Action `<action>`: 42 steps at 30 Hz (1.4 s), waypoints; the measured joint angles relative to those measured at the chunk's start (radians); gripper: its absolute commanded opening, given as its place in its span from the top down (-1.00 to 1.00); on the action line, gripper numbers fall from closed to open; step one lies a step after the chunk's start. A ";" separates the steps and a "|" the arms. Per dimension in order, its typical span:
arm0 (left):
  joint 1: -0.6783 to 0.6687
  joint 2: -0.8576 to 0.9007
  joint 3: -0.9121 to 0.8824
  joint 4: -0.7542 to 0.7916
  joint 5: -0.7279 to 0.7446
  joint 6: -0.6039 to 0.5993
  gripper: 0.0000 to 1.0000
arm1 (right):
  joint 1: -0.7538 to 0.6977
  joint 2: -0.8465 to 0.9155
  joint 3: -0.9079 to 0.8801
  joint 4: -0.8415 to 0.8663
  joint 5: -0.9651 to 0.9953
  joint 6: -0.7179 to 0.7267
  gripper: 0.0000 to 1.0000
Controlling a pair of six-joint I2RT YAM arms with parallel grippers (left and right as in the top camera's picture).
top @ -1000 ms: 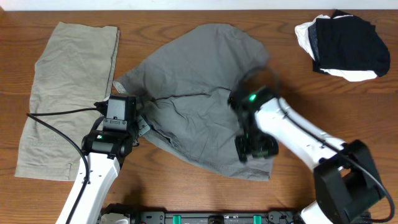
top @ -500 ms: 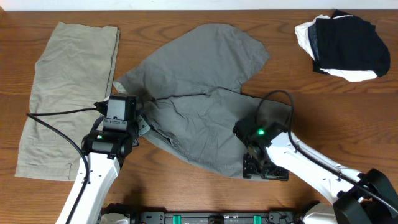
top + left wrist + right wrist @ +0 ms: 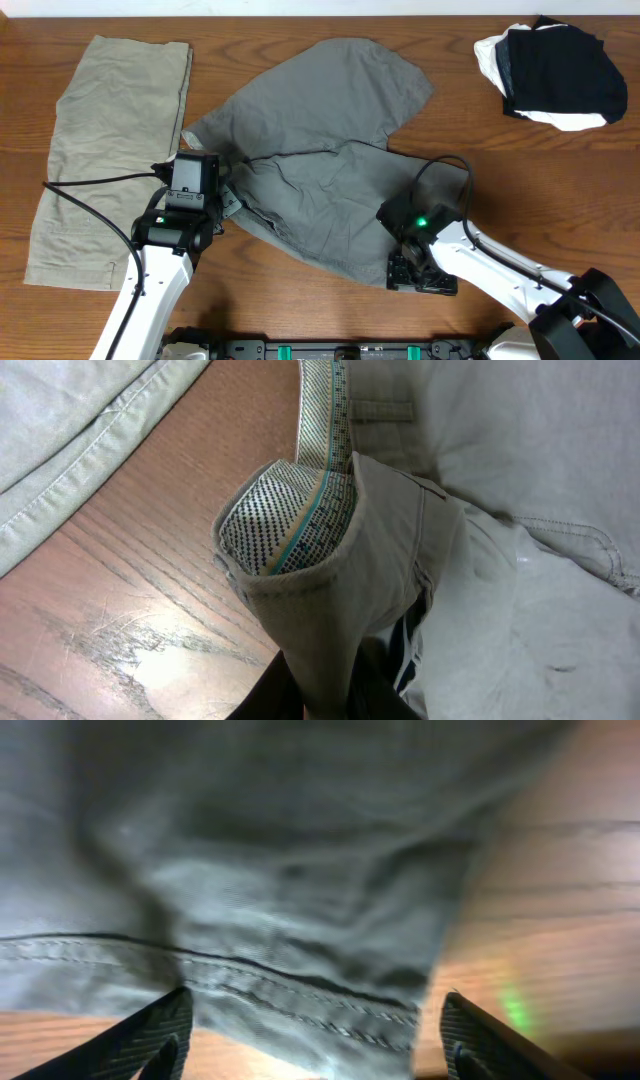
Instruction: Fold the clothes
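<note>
Pinching waistband (image 3: 300,530) of grey shorts (image 3: 320,170), left pincer (image 3: 330,685); right pincer (image 3: 315,1032) wide at hem (image 3: 300,998).

Wooden bench (image 3: 300,320), brown, grain running left to right; surface scuffed in the left wrist view. Black rail (image 3: 330,350) with green fittings along near edge. Lighting even.

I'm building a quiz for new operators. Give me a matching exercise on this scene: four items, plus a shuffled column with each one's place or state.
Column one
1. grey shorts
2. khaki garment
3. left gripper
4. right gripper

Column two
A. open, with a hem in between
B. lying flat, far left in the overhead view
C. crumpled, in the middle
D. shut on a waistband

Pairs: 1-C, 2-B, 3-D, 4-A
</note>
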 measured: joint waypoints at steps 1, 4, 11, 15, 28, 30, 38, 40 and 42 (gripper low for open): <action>0.000 0.000 0.000 0.000 0.000 0.000 0.71 | 0.000 0.003 -0.008 0.020 -0.011 0.000 -0.46; 0.000 0.000 0.000 0.000 0.000 0.000 0.71 | -0.001 0.018 -0.030 0.062 -0.044 -0.003 -0.08; 0.000 0.000 0.000 0.000 0.000 0.000 0.84 | -0.003 0.021 -0.035 0.065 -0.085 0.007 0.98; 0.000 0.000 0.000 -0.003 0.003 0.024 0.88 | -0.004 0.022 -0.034 0.064 -0.095 0.010 0.97; 0.000 -0.085 0.000 -0.046 -0.006 0.083 0.88 | -0.246 -0.029 0.245 0.002 -0.033 -0.182 0.98; 0.000 -0.138 0.000 -0.061 -0.007 0.085 0.88 | -0.302 -0.041 0.296 0.003 -0.026 -0.232 0.97; -0.015 -0.341 0.000 -0.148 0.016 0.098 0.88 | -0.446 -0.045 0.447 -0.020 -0.026 -0.402 0.97; -0.028 -0.380 0.000 -0.151 0.023 0.103 0.88 | -0.460 -0.048 0.483 -0.020 -0.031 -0.426 0.97; -0.051 -0.423 0.000 -0.151 0.026 0.109 0.88 | -0.471 -0.058 0.519 -0.021 -0.033 -0.449 0.98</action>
